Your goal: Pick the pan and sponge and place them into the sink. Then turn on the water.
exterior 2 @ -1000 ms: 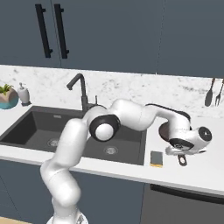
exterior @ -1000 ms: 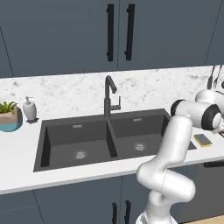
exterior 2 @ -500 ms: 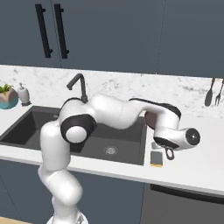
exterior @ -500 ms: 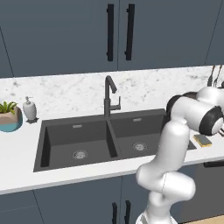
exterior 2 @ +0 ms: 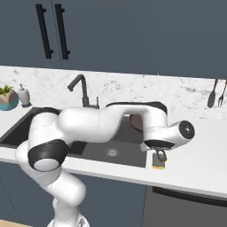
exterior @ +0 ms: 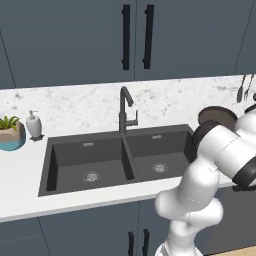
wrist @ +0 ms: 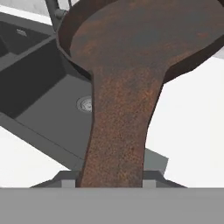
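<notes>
The sink (exterior 2: 119, 153) lies left, its right basin beside the pan (exterior 2: 137, 122), which is held above the sink's right edge. The gripper (exterior 2: 159, 156) is clamped on the pan's handle to lift it across. The handle runs from bowl toward the counter front, sponge (exterior 2: 158, 165) just beneath.

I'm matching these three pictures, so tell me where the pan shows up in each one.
Left base view: pan at the right, behind the arm's elbow.
Right base view: pan near centre, a brown sliver behind the forearm.
Hand view: pan across the top, handle running down to the bottom.
Shared landmark: the faucet.
</notes>
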